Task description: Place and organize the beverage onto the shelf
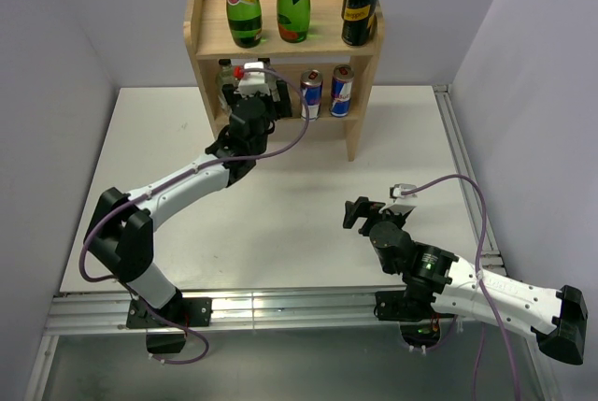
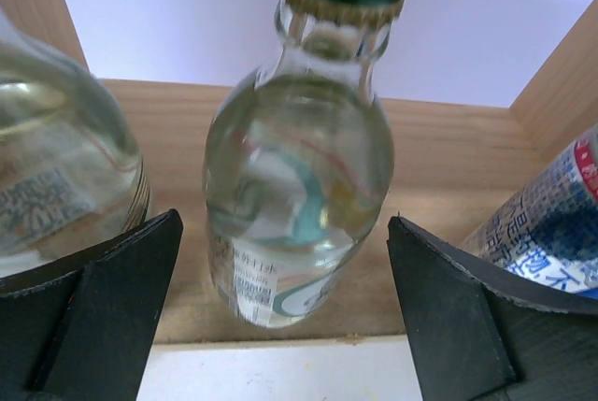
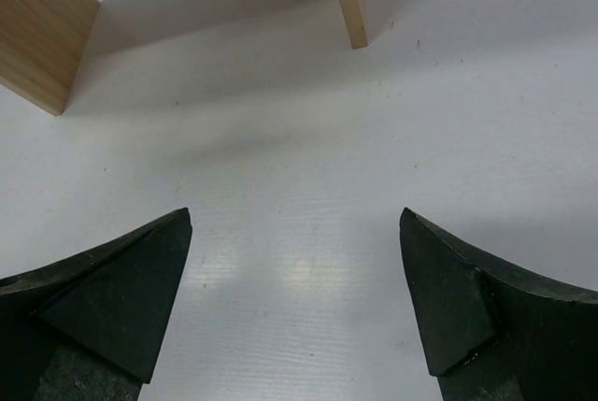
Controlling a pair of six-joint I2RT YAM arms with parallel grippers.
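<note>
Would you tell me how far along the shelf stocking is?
Done: two green bottles and two dark cans stand on the shelf's top tier, two blue-silver cans below. In hand: the left gripper, open, flanks a clear bottle on the lower tier. Left: probably just backing out; the right gripper is open and empty.

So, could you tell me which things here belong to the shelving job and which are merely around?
Job: shelf, green bottles, black cans, blue cans, clear bottle, left gripper open around it.
Merely around: table, right gripper, open, empty.
</note>
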